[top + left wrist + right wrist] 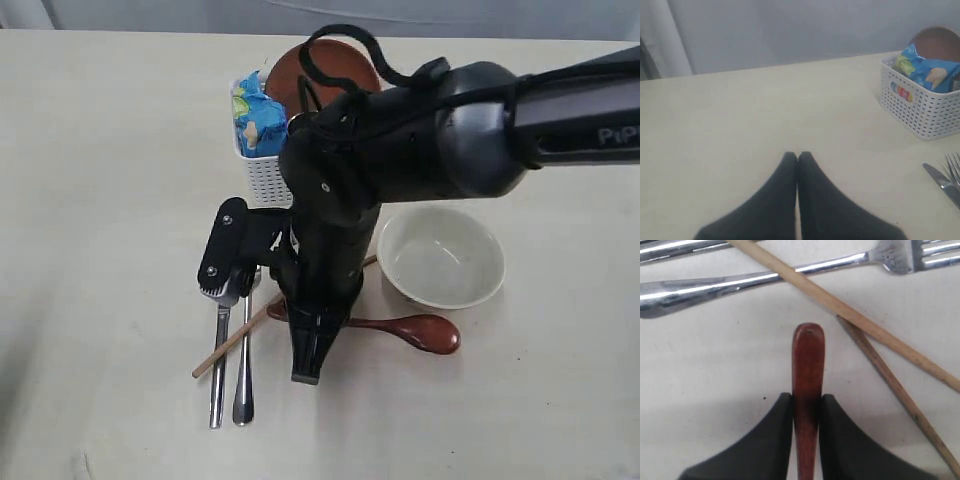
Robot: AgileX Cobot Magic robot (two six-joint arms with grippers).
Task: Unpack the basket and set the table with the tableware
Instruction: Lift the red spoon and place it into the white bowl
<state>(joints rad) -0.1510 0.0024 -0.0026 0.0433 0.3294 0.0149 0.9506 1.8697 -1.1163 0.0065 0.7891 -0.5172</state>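
My right gripper (807, 399) (293, 320) is shut on the handle of the dark red spoon (808, 355) (425, 332), which is just off the table (100, 200) in front of the white bowl (482, 282). Just past the handle's end lie two crossed wooden chopsticks (850, 315) (235, 340), the steel fork (790, 272) (243, 390) and the knife (680, 247) (217, 390). The white basket (262, 180) (920, 110) holds the reddish-brown plate (285, 70) (940, 40). My left gripper (798, 156) hangs shut and empty over bare table, away from the basket.
A blue snack bag (257, 120) (930, 70) stands in the basket in front of the plate. My right arm reaches across the middle and hides much of the basket. The knife tip (940, 182) and fork tines (954, 167) show at the edge of the left wrist view.
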